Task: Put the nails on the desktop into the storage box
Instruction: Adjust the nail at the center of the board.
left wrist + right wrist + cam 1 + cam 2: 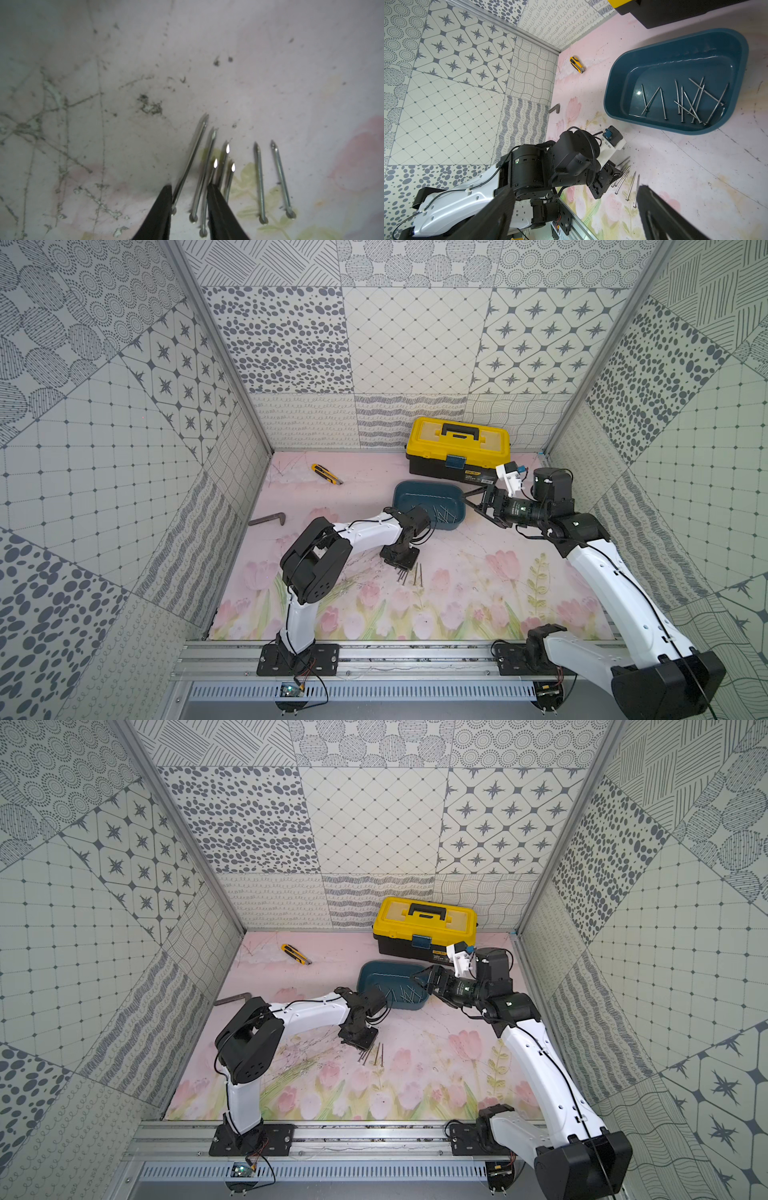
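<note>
1. Teal storage box (pixel 685 49), far centre-right: several nails (pixel 663 104) lie inside
2. My left gripper (pixel 189 185): jaws narrow, straddling loose nails (pixel 259 178) on the desktop (pixel 695 166), nearer than the box
3. My right gripper (pixel 576 187): jaws wide, empty

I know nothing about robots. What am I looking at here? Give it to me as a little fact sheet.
Box: holds a crossed heap of nails
Desktop: about seven loose nails, lying roughly side by side
Left fingers: down at the desktop, partly open, a few loose nails between them
Right fingers: wide open, empty, beside the box
Untouched: toolbox, knife, bent bar
Job: unfinished
</note>
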